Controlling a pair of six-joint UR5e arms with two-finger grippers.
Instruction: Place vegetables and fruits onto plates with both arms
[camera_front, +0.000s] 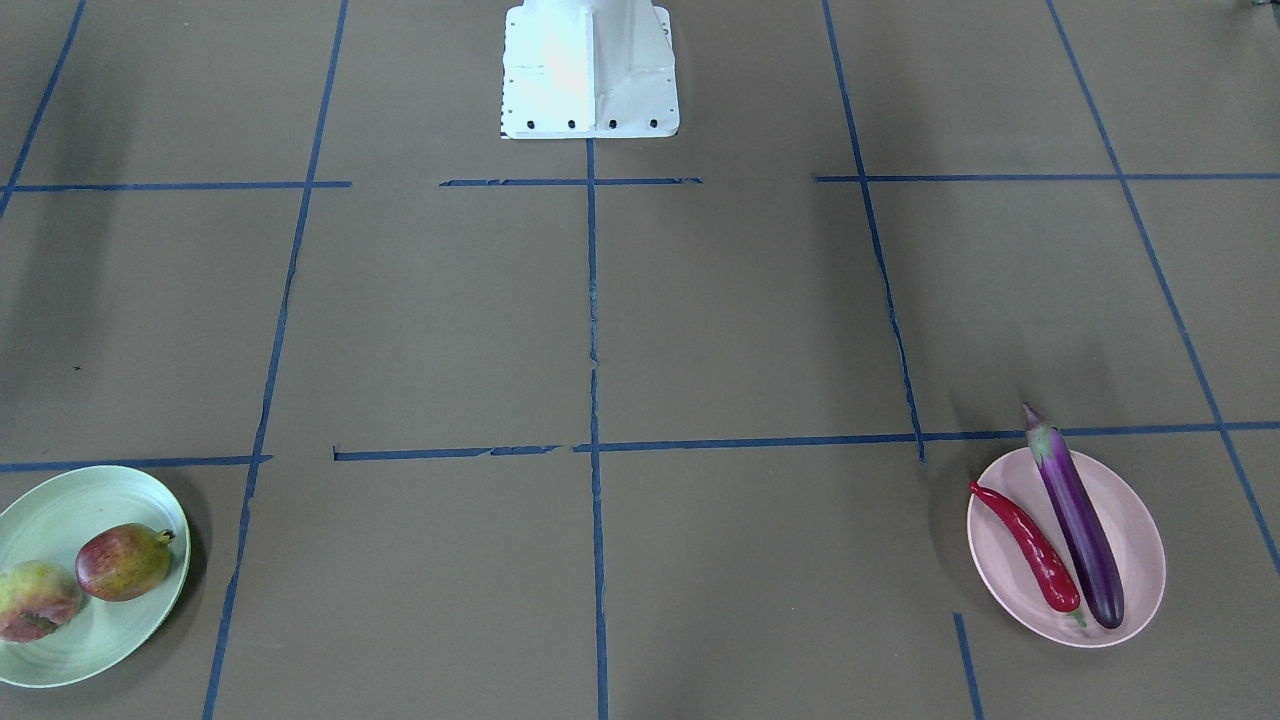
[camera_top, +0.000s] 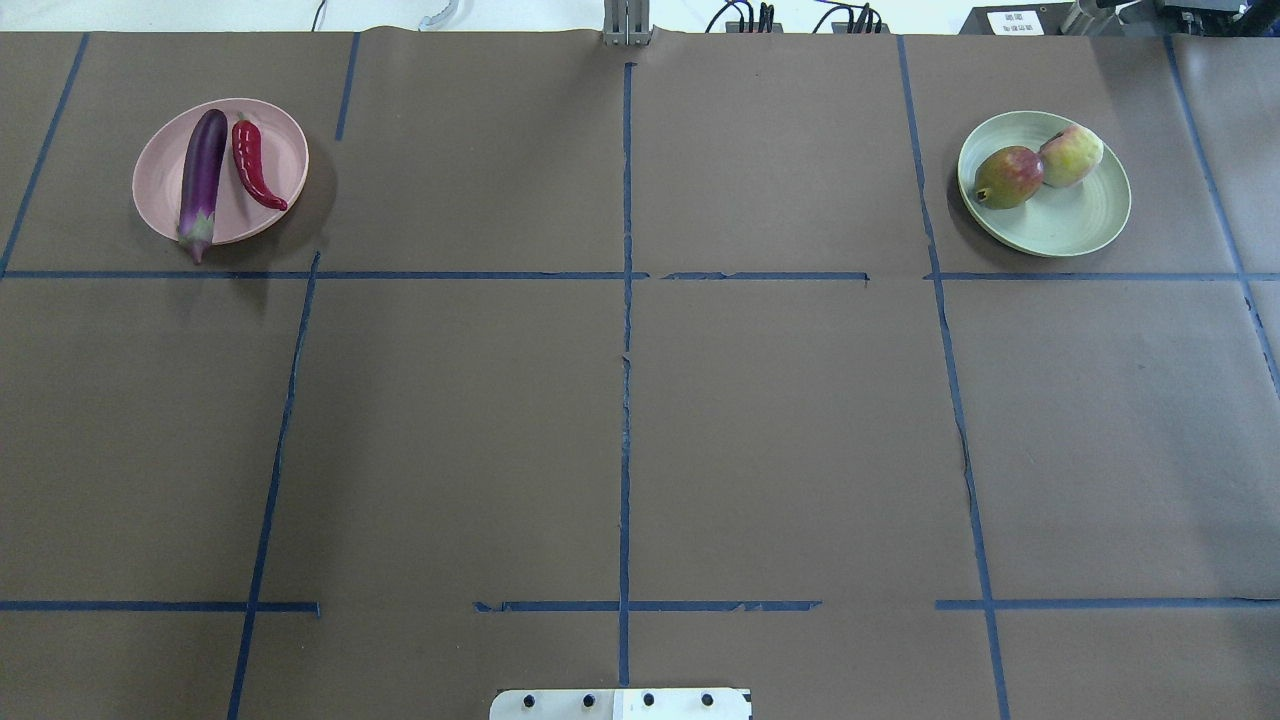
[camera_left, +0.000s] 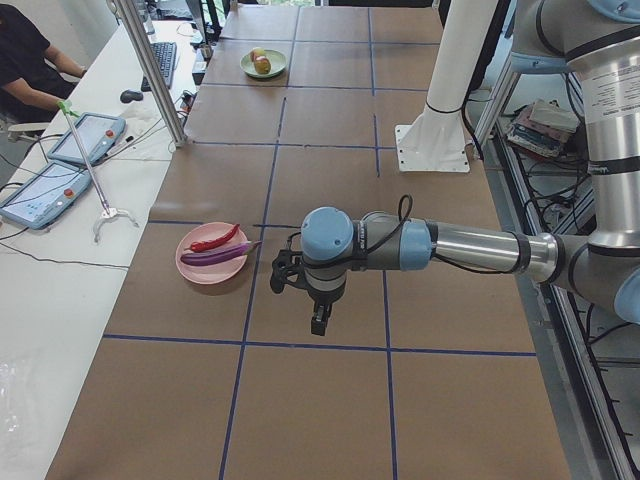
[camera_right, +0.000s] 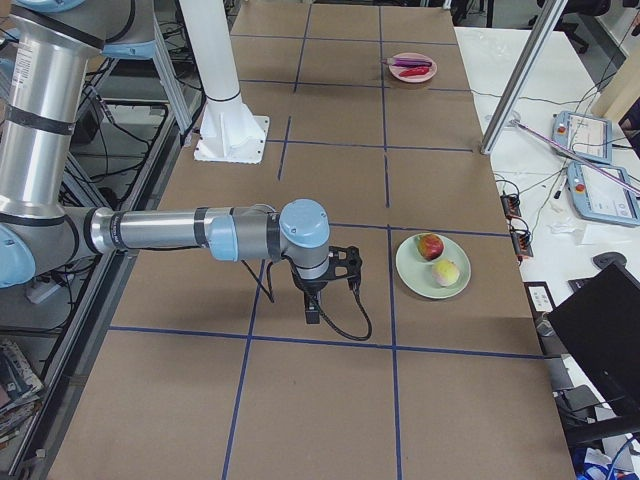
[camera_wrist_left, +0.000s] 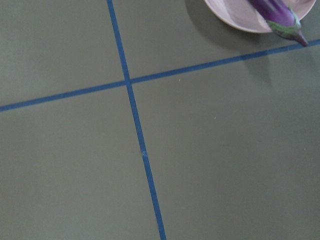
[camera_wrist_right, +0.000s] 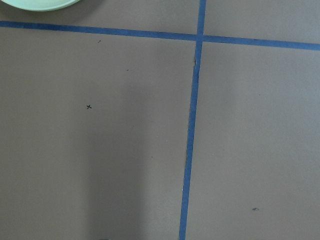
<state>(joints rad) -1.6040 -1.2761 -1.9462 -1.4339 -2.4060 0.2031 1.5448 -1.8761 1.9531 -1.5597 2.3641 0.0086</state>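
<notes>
Eggplant (camera_top: 202, 180) and chili (camera_top: 255, 165) sit on the pink plate (camera_top: 287, 150), fruits (camera_top: 1008, 176) on the green plate (camera_top: 1070, 222) (far worktop corners); left gripper (camera_left: 318, 322), right gripper (camera_right: 313, 310): parted or not, I cannot tell.

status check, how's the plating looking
Left gripper, right gripper over table, open or shut unclear. Eggplant, chili on pink plate; red fruit, apple on green plate. Nothing seen in the way.

Eggplant (camera_left: 218, 255) and chili (camera_left: 216, 240) lie on the pink plate (camera_left: 205, 273), near the left arm (camera_left: 440, 245).
</notes>
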